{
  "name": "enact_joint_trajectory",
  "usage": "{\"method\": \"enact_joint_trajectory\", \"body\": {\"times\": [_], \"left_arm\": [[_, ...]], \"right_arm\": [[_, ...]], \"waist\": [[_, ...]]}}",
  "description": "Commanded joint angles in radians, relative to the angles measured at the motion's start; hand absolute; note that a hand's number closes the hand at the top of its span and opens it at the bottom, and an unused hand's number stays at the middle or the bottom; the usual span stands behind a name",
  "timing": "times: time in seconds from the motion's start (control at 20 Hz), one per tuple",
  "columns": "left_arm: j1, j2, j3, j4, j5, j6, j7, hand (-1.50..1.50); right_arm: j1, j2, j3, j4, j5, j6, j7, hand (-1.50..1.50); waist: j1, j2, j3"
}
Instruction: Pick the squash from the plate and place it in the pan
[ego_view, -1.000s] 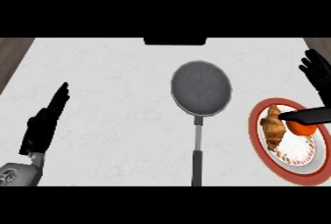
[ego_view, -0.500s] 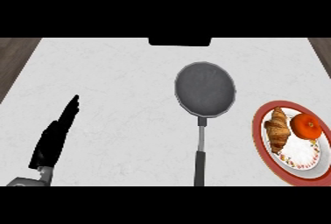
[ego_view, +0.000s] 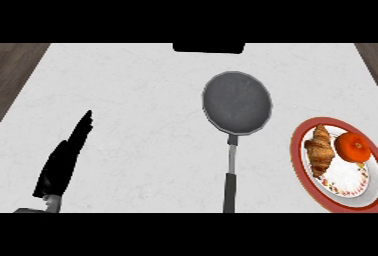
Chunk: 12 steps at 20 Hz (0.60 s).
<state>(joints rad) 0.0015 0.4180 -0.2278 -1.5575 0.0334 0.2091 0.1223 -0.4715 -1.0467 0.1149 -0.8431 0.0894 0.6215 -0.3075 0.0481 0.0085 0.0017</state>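
1. The left robot hand (ego_view: 63, 165) shows at the lower left of the frame, fingers straight and together, holding nothing.
2. The orange squash (ego_view: 353, 148) lies on the red-rimmed plate (ego_view: 347, 176) at the right edge, just beside a croissant (ego_view: 319, 150).
3. The grey pan (ego_view: 236, 102) sits mid-frame on the white desk (ego_view: 148, 100), its handle (ego_view: 230, 186) pointing toward the lower edge.

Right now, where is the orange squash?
In the head view, the squash sits on the plate at the right side, beside the croissant, right of the pan.
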Motion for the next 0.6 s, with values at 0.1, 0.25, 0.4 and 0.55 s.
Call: {"method": "enact_joint_trajectory", "body": {"times": [0.1, 0.25, 0.4, 0.55], "left_arm": [[0.001, -0.057, -0.027, 0.029, -0.056, 0.034, 0.009, 0.00], [0.043, -0.014, 0.024, -0.049, -0.035, 0.007, 0.035, 0.00], [0.013, -0.017, 0.030, -0.040, -0.032, -0.020, 0.046, 0.00], [0.070, -0.039, 0.029, -0.044, -0.050, -0.008, 0.006, 0.00]], "right_arm": [[-0.168, 0.047, 0.095, 0.062, 0.150, 0.094, 0.017, -1.50], [-0.158, 0.152, 0.104, 0.046, 0.183, 0.054, 0.121, -1.50], [-0.250, 0.159, 0.112, 0.069, 0.201, 0.164, 0.190, -1.50], [-0.202, 0.170, 0.148, 0.058, 0.289, 0.125, 0.138, -1.50]], "waist": [[-0.017, 0.000, -0.001], [-0.028, -0.007, -0.001], [-0.028, -0.006, -0.002], [-0.032, -0.007, -0.001]]}}
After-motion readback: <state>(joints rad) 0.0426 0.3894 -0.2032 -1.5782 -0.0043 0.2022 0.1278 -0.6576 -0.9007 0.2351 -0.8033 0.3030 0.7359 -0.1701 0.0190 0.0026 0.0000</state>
